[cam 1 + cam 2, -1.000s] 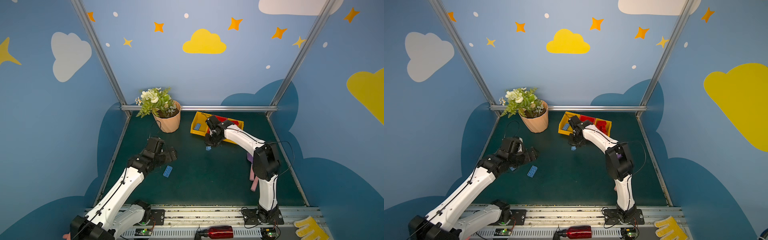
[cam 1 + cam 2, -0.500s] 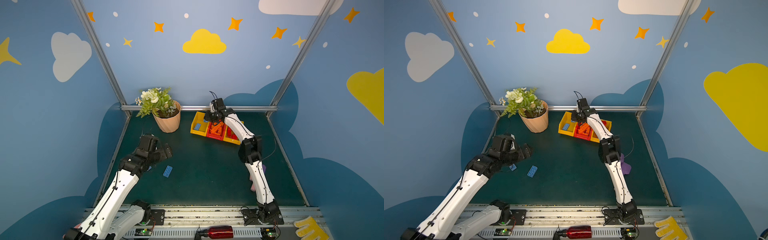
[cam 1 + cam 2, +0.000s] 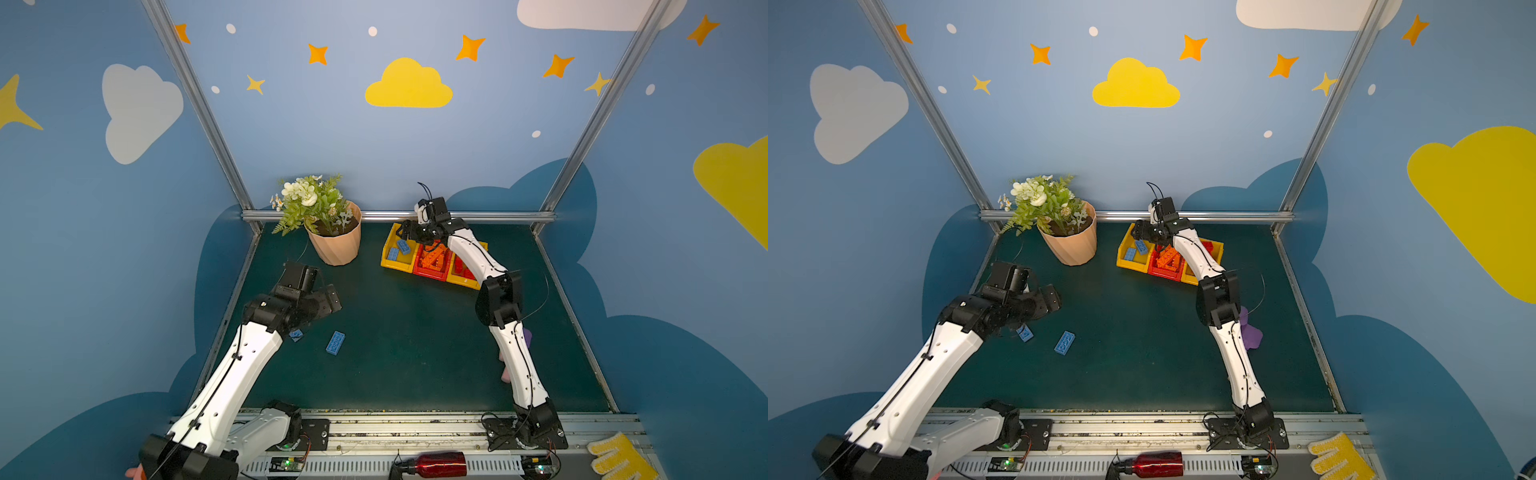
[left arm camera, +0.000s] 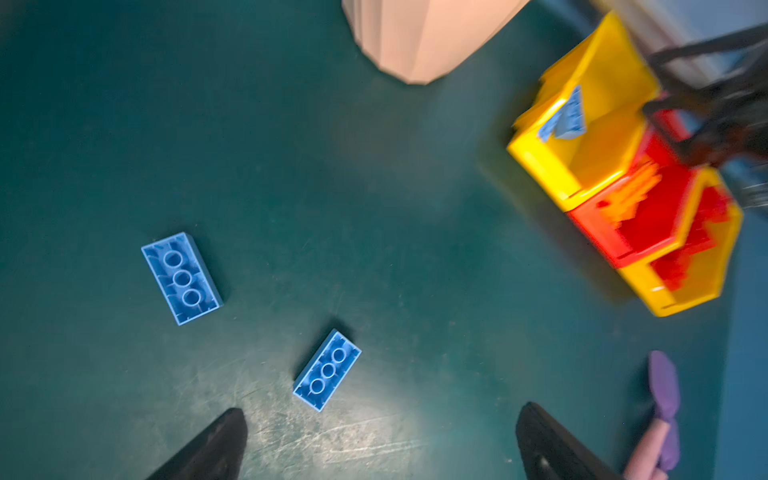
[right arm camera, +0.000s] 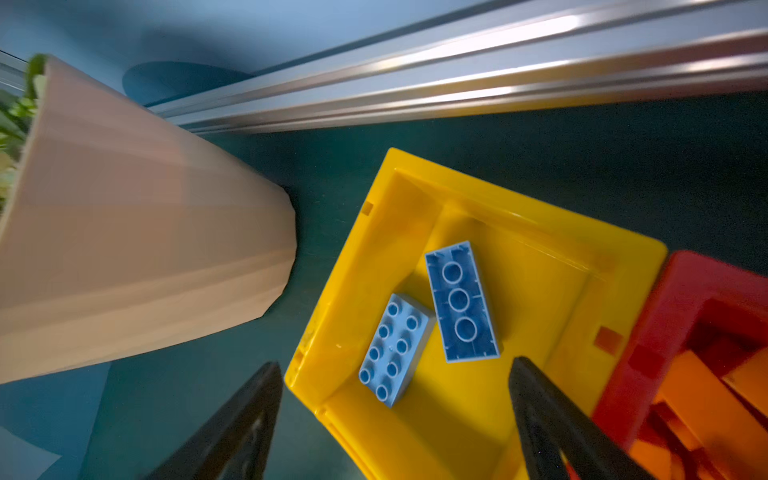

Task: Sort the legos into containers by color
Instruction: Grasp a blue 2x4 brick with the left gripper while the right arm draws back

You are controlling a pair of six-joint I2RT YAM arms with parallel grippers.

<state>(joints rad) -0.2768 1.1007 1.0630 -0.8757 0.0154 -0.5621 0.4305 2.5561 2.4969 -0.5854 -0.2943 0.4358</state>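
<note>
Bricks (image 4: 327, 370) on the bench (image 4: 374, 208) look light, stiff, slick: pinch across the long walls. Left fingers (image 4: 208, 449) gape empty above them; right fingers (image 5: 237, 432) spread empty too.

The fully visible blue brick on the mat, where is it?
In both top views the brick lies on the mat left of centre, in front of the pot, a second brick beside it.

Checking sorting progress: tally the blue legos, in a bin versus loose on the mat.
In the yellow bin: 2, studs-up lego and studs-down lego.
On the mat: 2, lego near its edge and lego farther in.
Total: 4.
</note>
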